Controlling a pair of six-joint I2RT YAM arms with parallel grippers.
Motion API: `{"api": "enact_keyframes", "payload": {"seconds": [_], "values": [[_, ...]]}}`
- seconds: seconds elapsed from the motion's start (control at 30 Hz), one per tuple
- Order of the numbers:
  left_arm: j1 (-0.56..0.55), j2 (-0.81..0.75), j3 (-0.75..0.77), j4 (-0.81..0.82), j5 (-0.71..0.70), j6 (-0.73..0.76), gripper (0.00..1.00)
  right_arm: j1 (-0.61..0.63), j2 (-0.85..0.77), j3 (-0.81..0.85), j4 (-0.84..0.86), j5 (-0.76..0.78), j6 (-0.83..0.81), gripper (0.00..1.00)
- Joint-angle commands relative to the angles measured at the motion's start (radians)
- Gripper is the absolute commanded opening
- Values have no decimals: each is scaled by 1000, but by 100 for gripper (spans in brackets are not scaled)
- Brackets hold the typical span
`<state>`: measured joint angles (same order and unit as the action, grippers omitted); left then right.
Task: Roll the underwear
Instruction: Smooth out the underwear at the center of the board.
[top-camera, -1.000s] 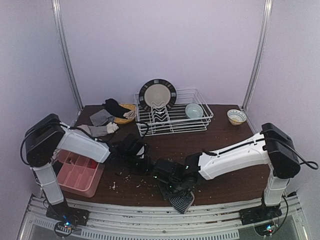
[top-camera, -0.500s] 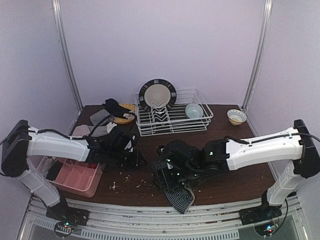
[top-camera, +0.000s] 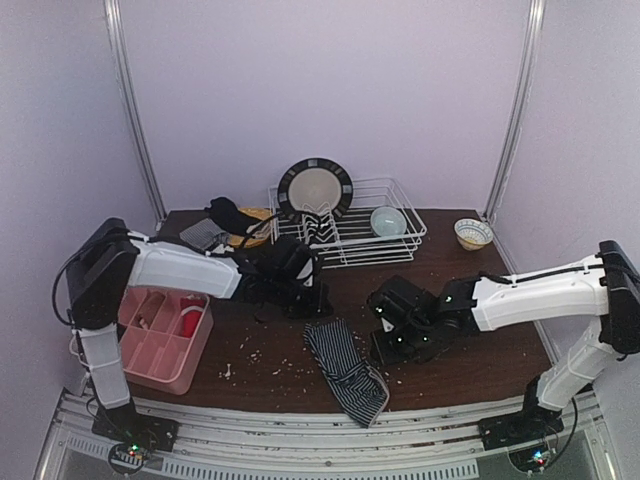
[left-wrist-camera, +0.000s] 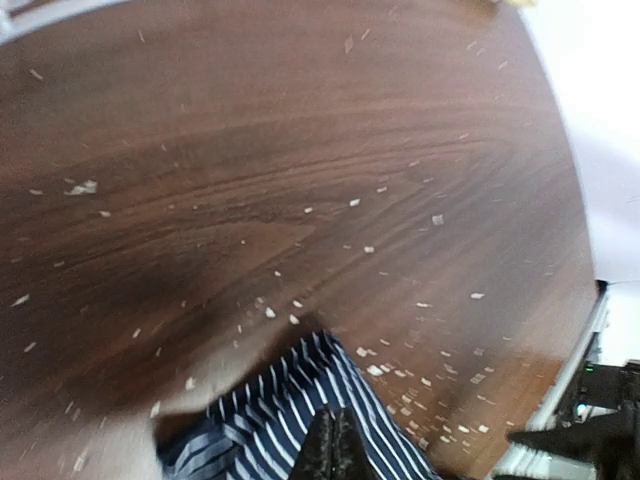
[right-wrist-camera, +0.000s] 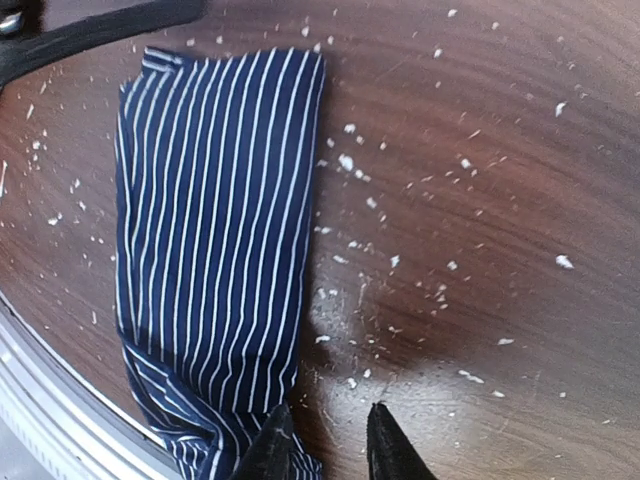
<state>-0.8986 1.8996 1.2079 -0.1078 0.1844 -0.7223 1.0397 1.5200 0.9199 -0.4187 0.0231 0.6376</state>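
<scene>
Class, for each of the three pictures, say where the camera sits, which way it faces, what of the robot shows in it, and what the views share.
Top external: above and behind the bases, looking down over the table; both arms show whole, with the left gripper and right gripper.
Left wrist: on the left arm, looking down past its shut fingertips.
Right wrist: on the right arm, looking down between its parted fingers.
Shared: all three show the striped underwear lying on the table.
</scene>
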Motion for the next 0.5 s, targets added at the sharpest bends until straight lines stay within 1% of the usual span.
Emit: {"api": "enact_keyframes", "payload": {"seconds": [0.0,0.17,0.27,0.47], "values": [[2,98,60,-15,51,23,0,4,33,13,3,-102,-56,23],[10,148,43,3,60,11,0,44,29,-16,11,-171,-80,18],[10,169,33,10,70,9,0,104,22,-25,0,-168,-99,16],[12,184,10,28,71,2,0,201,37,-31,-27,-173,-79,14]]}}
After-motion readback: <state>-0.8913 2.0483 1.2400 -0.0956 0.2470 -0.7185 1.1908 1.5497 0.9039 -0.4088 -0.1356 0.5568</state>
